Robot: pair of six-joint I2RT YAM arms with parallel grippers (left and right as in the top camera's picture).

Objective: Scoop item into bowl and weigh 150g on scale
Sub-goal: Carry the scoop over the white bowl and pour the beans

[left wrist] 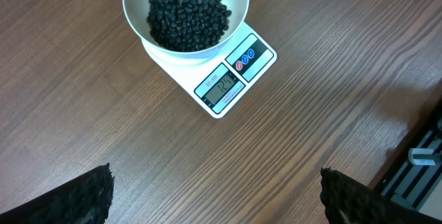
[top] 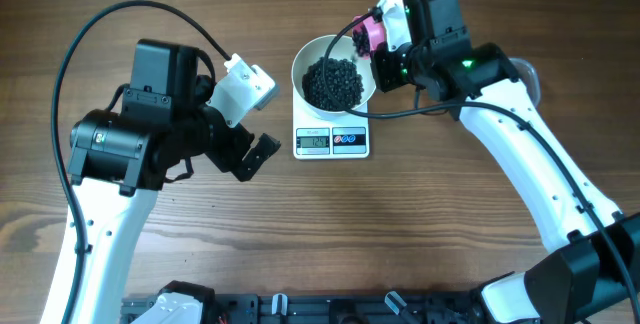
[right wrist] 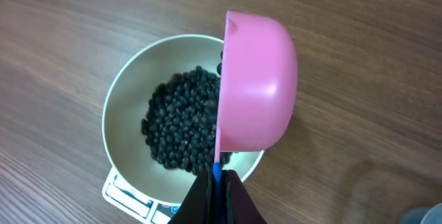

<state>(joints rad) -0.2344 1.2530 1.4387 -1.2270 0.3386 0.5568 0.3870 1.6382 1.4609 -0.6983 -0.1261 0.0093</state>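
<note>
The beans [top: 333,82] are small, round, glossy and black, heaped loosely and filling most of the floor of the bowl [top: 303,56]. The bowl is plain white and round, and it sits on the platform of the scale [top: 332,141], near the middle of the counter [top: 330,234]. The scale is white and rectangular, its grey display and buttons at the 6 o'clock side of the bowl. Dark digits show on the display, but they are too small for me to read with any certainty.

There is one bowl, one scale, one pink scoop [top: 368,32] and two arms. The scale has three round buttons, one red and two blue. The beans are far too many to count.

The right arm reaches in from 4 o'clock, elbow out, wrist over the bowl's rim at 2 o'clock. The right end effector [right wrist: 216,193] has its fingers pressed together, pinching the scoop's thin handle. The scoop is tipped on its side, mouth turned toward the heap. Whether it touches the rim, I cannot tell.

The left arm is folded at 9 o'clock of the scale, well apart from it. The left end effector [left wrist: 217,207] is spread wide above bare wood and grips nothing, pointing toward the scale.
</note>
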